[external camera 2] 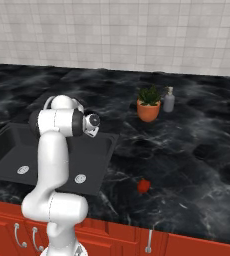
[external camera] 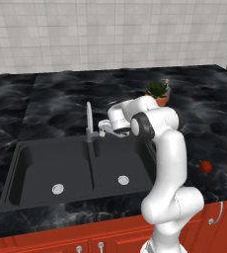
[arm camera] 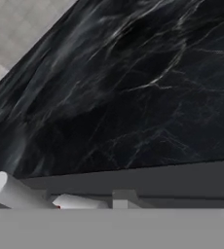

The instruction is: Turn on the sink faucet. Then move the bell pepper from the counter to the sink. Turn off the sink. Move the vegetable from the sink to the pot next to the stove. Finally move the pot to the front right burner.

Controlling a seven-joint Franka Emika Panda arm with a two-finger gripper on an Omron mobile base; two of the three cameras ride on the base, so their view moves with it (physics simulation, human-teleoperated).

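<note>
The silver gooseneck sink faucet (external camera: 89,121) stands behind the divider of the black double-basin sink (external camera: 36,165); no water shows at its spout. My gripper (external camera: 103,129) reaches in from the right and sits right at the faucet's base, by the small side lever (arm camera: 77,201). In the hand view the faucet's silver base (arm camera: 7,191) lies at the lower left, above the sink's back rim (arm camera: 182,177). How the jaws stand is hidden. The red bell pepper (external camera: 205,166) (external camera 2: 144,186) rests on the black marble counter (external camera: 61,94), right of the sink near the front edge.
A small potted plant (external camera 2: 148,105) in an orange pot and a grey soap bottle (external camera 2: 169,100) stand on the counter behind and right of the sink. Red cabinet fronts (external camera 2: 197,245) run below the counter edge. A tiled wall (external camera: 110,29) closes the back.
</note>
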